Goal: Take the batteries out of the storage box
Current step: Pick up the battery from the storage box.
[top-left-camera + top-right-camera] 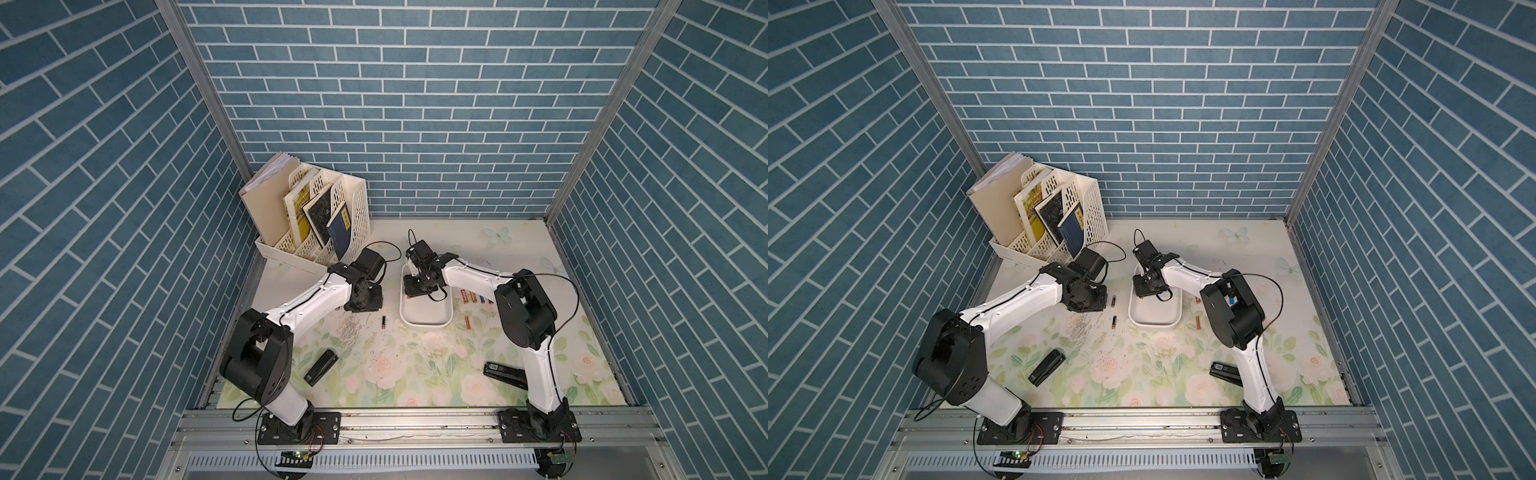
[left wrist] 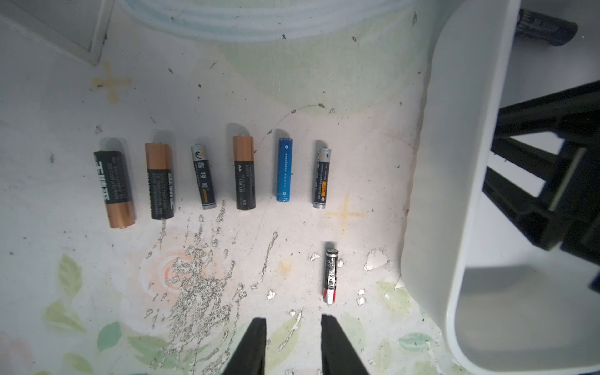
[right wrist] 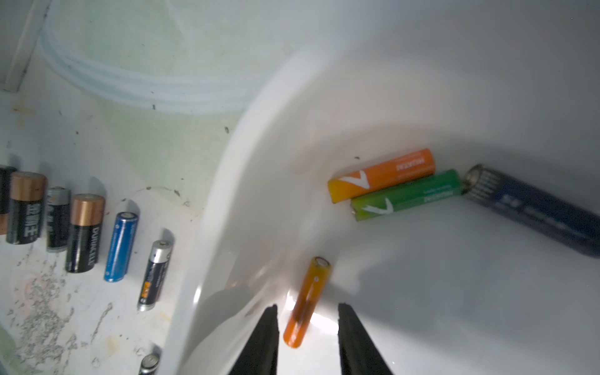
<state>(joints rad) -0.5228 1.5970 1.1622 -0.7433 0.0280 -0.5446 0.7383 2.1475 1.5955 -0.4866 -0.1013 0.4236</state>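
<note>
Floral mat (image 2: 357,136) — left fingers (image 2: 253,347) parted, empty; storage box — right fingers (image 3: 264,341) parted, orange battery (image 3: 306,302) lying lengthwise between them, untouched.

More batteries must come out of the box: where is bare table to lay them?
The widest bare patch is the floral mat between the left stapler and the right stapler, in front of the storage box. The far right corner is free too. Crowded: the battery row left of the box and the batteries right of it.
</note>
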